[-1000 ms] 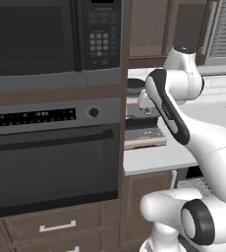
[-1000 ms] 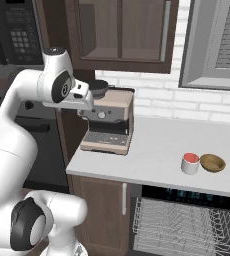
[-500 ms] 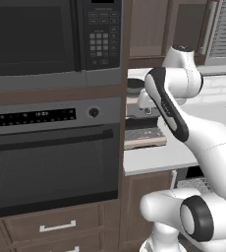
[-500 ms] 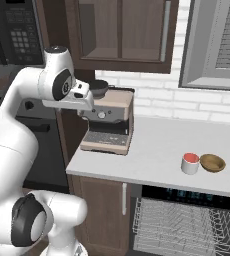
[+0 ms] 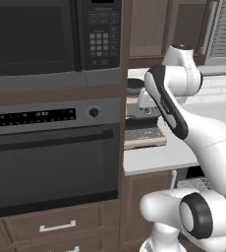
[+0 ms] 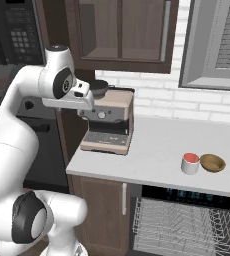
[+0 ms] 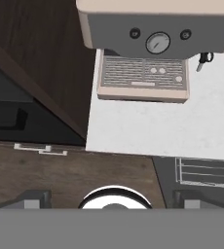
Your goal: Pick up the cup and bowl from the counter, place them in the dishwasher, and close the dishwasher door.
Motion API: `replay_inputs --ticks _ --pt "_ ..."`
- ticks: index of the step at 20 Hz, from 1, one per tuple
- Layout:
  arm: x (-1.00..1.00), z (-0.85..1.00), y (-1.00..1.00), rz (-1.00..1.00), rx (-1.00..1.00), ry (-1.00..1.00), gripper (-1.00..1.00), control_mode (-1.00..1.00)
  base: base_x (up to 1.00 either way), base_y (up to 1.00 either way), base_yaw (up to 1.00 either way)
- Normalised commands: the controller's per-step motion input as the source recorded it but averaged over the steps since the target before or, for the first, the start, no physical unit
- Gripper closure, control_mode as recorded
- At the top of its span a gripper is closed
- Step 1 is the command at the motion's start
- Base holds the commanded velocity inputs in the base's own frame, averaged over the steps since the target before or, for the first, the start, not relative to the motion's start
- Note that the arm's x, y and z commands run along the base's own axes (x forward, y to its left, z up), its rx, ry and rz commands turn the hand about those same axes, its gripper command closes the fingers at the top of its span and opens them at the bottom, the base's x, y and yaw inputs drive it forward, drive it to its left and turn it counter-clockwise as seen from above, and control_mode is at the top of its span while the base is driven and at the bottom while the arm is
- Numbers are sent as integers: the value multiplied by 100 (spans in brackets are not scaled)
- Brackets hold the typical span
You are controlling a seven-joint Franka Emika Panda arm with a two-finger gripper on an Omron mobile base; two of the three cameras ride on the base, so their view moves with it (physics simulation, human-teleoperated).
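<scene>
Two dishes, cup [image 6: 190, 163] touching bowl [image 6: 212, 162], are sitting on the surface [image 6: 152, 155]; gripper [image 7: 113, 202] is hanging wide apart; no lettering legible.

Dishwasher [image 6: 187, 220] rack runs off the bottom edge.

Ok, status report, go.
Gripper open, empty, in front of the espresso machine. Cup and bowl side by side on the counter. Dishwasher open, rack out. Nothing blocking.
</scene>
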Motion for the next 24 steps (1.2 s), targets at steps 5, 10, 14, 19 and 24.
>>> replay_inputs --ticks 5,10,14,19,24 --pt "-7 0 0 0 0 0 -100 -100 0 0 0" --pt "-27 3 -19 0 1 0 -100 -100 0 0 0" --pt "-47 7 -58 -9 5 0 -100 -100 0 0 0" --pt "-33 1 -66 -10 5 0 -100 -100 0 0 0" --pt "-6 0 -64 -18 1 0 -100 -100 0 0 0"
